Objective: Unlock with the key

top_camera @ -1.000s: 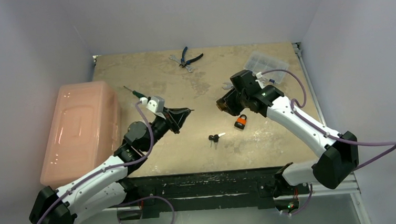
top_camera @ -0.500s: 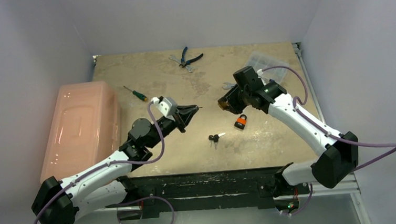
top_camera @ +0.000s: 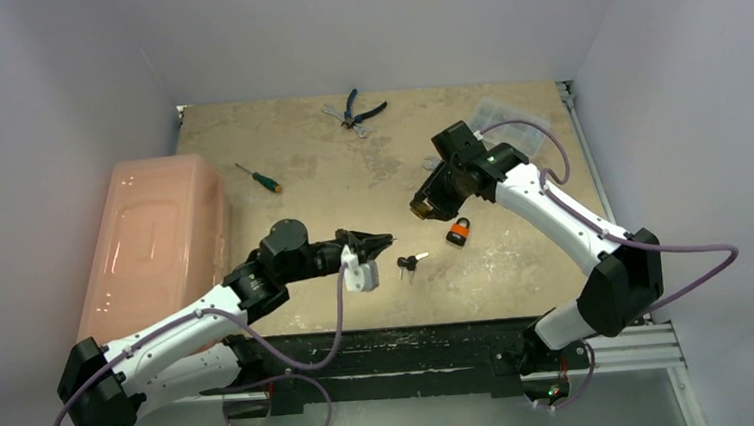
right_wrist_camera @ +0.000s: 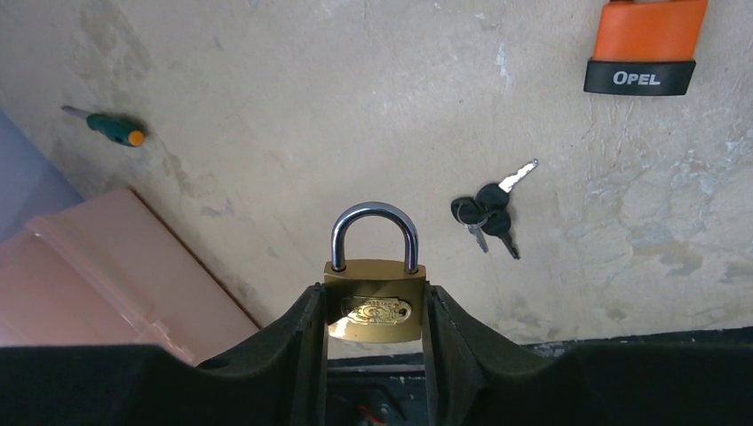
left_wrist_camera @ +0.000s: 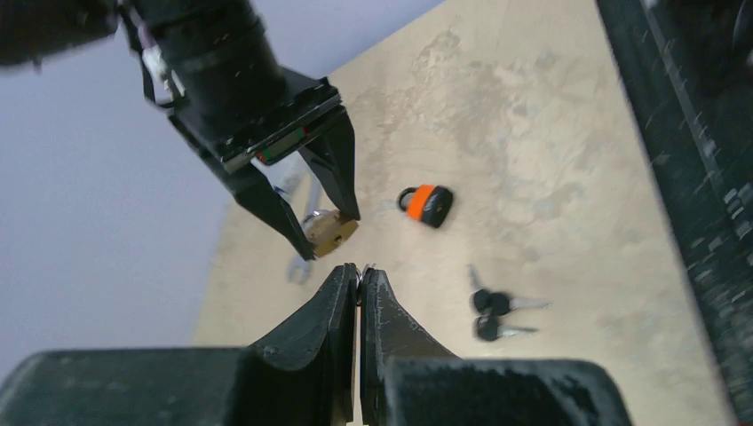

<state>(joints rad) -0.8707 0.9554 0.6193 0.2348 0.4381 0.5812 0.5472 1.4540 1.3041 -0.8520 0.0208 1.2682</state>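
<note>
The right fingers (right_wrist_camera: 306,324) clamp the body of a brass padlock (right_wrist_camera: 374,306) from both sides. Its steel shackle stands upright and is seated in the body. The right wrist view shows this clearly, while from above the lock is only a small brass spot (top_camera: 421,210) under the wrist.

The left fingers (left_wrist_camera: 351,288) are pressed together with a small thin key between them (the left wrist view shows the tips meeting). From above they hang (top_camera: 383,241) just left of the keys (top_camera: 410,262), apart from them.

The keys, a small bunch with black heads, lie flat on the surface (top_camera: 298,148), between the two arms and near its front edge. Both wrist views also show them (left_wrist_camera: 493,312) (right_wrist_camera: 484,216).

An orange padlock (top_camera: 459,231) lies just right of the keys. Only the right wrist view shows the word OPEL on its black band (right_wrist_camera: 641,78).

The overhead view alone takes in the pliers (top_camera: 356,109) at the far edge. A green-handled screwdriver (top_camera: 256,177) and a pink bin (top_camera: 155,244) sit to the left.
</note>
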